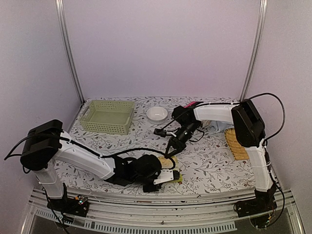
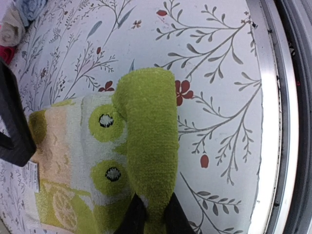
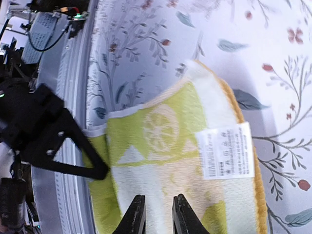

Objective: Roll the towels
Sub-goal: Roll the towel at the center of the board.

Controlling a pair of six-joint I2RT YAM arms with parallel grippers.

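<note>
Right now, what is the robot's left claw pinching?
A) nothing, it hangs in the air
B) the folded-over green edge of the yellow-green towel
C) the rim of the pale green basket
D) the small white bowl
B: in the left wrist view the left claw has its two fingers closed on the thick, folded-over green edge of the yellow-green towel, which lies at the near edge of the table.

Fuzzy cloth towel (image 2: 146, 126), smooth table (image 2: 214, 58)
</note>
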